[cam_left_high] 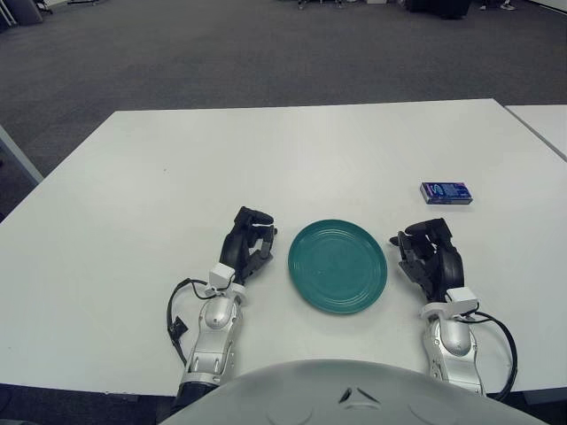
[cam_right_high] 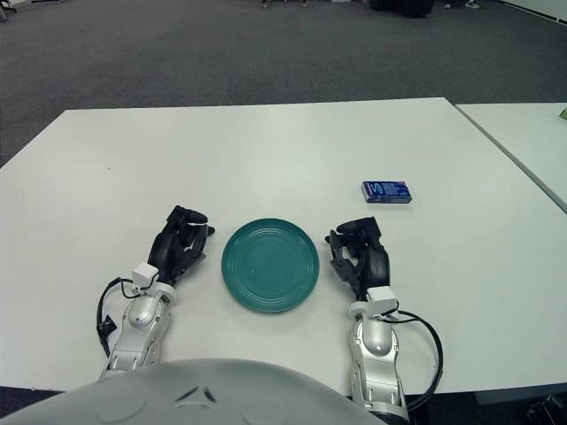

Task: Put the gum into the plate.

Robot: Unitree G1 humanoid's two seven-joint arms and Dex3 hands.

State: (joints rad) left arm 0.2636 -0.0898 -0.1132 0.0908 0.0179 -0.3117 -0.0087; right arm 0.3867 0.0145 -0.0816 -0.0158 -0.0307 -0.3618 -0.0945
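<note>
A small blue gum pack [cam_left_high: 446, 192] lies flat on the white table [cam_left_high: 266, 159], to the right and a little beyond the plate. The teal round plate [cam_left_high: 337, 265] sits near the table's front edge with nothing in it. My right hand [cam_left_high: 429, 255] shows just right of the plate, below the gum and apart from it, fingers loosely curled and holding nothing. My left hand [cam_left_high: 248, 243] shows just left of the plate, fingers curled, also holding nothing.
A second white table [cam_right_high: 532, 142] stands at the far right, separated by a narrow gap. Dark carpet floor [cam_left_high: 266, 53] lies beyond the table's far edge. My own grey torso [cam_left_high: 337, 394] fills the bottom of the view.
</note>
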